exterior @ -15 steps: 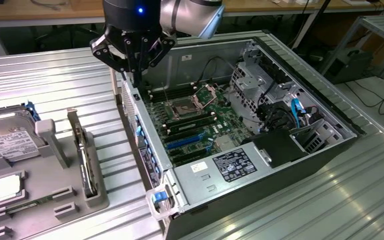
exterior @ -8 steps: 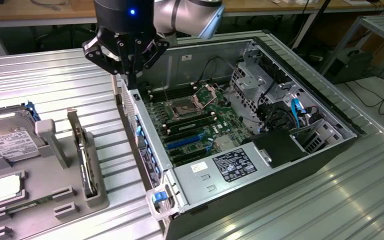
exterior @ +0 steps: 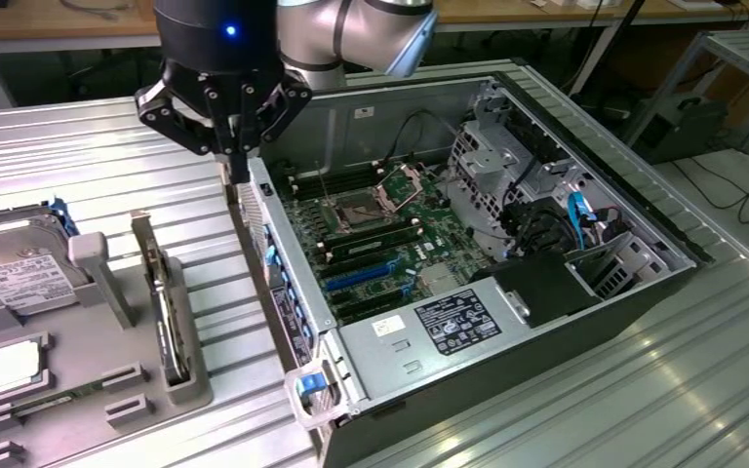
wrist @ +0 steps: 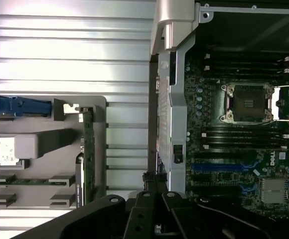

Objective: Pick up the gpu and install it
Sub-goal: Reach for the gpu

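Metal table (exterior: 89,166) bears grey tray (exterior: 95,356) holding gpu (exterior: 167,322), hard drive (exterior: 17,271).

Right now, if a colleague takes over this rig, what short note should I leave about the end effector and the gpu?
End effector: shut, holding nothing, over the wall of the open computer case that faces the grey holder.
gpu: stands on edge in its slot of the grey holder, on the exterior view's left of the case, apart from the end effector.
Done: nothing that shows; the gpu is not picked up.
Left: the pick and the install on the motherboard.
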Controlling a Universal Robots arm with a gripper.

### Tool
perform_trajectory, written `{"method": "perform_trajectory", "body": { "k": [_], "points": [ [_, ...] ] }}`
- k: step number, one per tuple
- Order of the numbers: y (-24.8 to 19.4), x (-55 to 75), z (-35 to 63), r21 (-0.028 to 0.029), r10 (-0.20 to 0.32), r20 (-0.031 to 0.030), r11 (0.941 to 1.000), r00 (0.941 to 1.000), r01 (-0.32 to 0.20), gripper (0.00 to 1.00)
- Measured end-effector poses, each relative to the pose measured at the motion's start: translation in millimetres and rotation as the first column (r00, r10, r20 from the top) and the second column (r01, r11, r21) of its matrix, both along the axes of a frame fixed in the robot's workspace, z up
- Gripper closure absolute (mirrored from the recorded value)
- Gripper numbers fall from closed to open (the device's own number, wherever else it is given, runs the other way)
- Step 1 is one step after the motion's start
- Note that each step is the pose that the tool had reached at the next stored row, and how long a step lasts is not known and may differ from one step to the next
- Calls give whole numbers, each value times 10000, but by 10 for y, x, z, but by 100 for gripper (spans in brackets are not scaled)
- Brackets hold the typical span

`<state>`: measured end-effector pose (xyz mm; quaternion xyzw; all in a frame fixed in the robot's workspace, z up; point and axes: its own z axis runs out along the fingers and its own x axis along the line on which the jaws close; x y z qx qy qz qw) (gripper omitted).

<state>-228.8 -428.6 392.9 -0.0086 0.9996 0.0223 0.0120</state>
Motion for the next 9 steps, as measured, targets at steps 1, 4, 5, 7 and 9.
{"method": "perform_trajectory", "body": {
  "k": [1,4,5,7,9],
  "points": [
    [-14,-25,1,-1,-1,-1,10000,10000,1,89],
    [-36,-89,0,0,-1,0,10000,10000,1,89],
    [-44,-111,0,0,0,1,10000,10000,0,89],
    [-63,-155,0,0,0,0,10000,10000,0,89],
    [-82,-198,0,-1,0,-1,10000,10000,0,89]
  ]
}}
